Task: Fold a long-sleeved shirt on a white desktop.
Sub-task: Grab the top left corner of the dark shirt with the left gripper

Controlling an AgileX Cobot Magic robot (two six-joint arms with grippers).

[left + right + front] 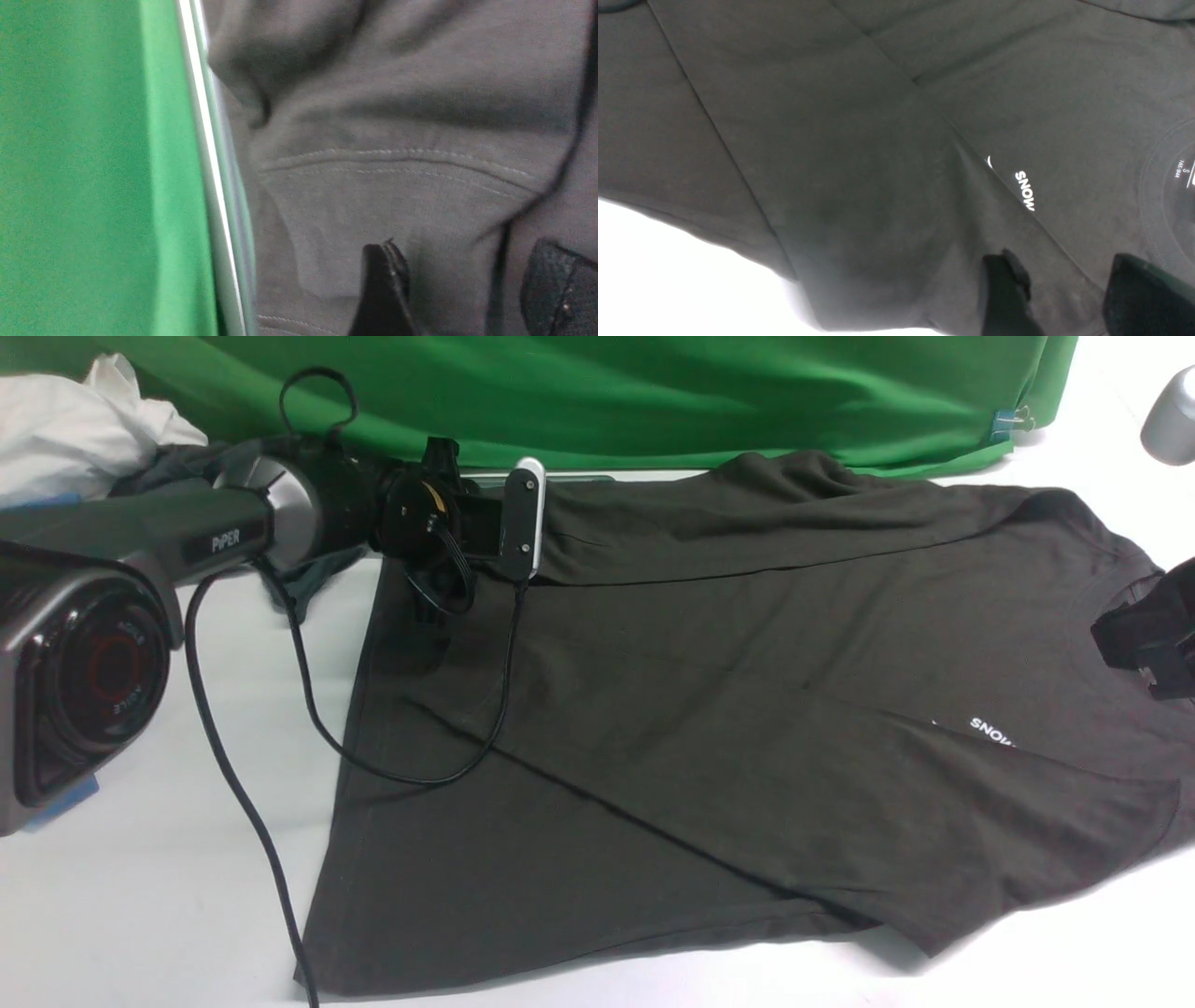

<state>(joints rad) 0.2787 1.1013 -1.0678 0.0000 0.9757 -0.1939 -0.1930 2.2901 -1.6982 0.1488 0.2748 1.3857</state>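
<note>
the shirt point(747, 709) lies flat on the desk point(140, 915), collar point(1120, 588) to the right and hem point(350, 756) to the left. both sleeves are laid in over the body. the near one runs on a slant across the chest and hides part of the print point(990, 733).

the left gripper point(460, 252) sits at the far left corner, just beside the backdrop point(93, 163). its jaws stand apart over a stitched cuff point(397, 186) and pinch nothing. the right gripper point(1059, 266) hovers by the collar end, jaws apart too, with no cloth between them.

this looks like a light, limp knit. it probably sags from any single hold, drapes rather than creases, and drags along the desk instead of sliding clean. it is not fragile, but a thin pinch may catch only the top layer, so the sleeve lifts off the body.

the better holds seem to be the doubled edges: the hem corners on the left, or the shoulder seams by the collar. take two points at once, through every layer.

the left arm's cable point(411, 765) trails over the cloth and could snag a lift.
</note>
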